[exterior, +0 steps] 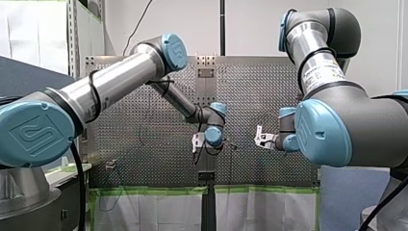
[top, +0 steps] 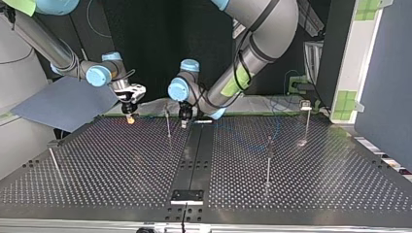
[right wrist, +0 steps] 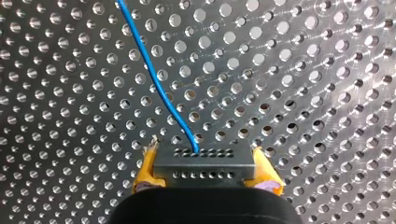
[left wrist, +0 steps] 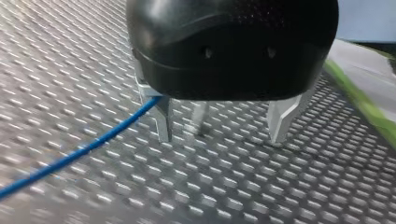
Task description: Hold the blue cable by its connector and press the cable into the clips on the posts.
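My right claw [right wrist: 205, 168] was clenched, yellow pads [right wrist: 145, 170] either side, on the dark grey block connector [right wrist: 204, 161]. The thin blue cable [right wrist: 159, 88] ran from it straight ahead over the perforated metal tabletop [right wrist: 303, 93]. My left claw [left wrist: 223, 125] hung released with the cable up against the outside of one metal finger [left wrist: 163, 122]; I judged a sideways pull there could snag it, or drag the connector askew in my grip.

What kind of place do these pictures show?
Probably a robotics laboratory: two robot arms reach over a perforated table with thin posts, and my right end effector holds the connector of a blue cable.
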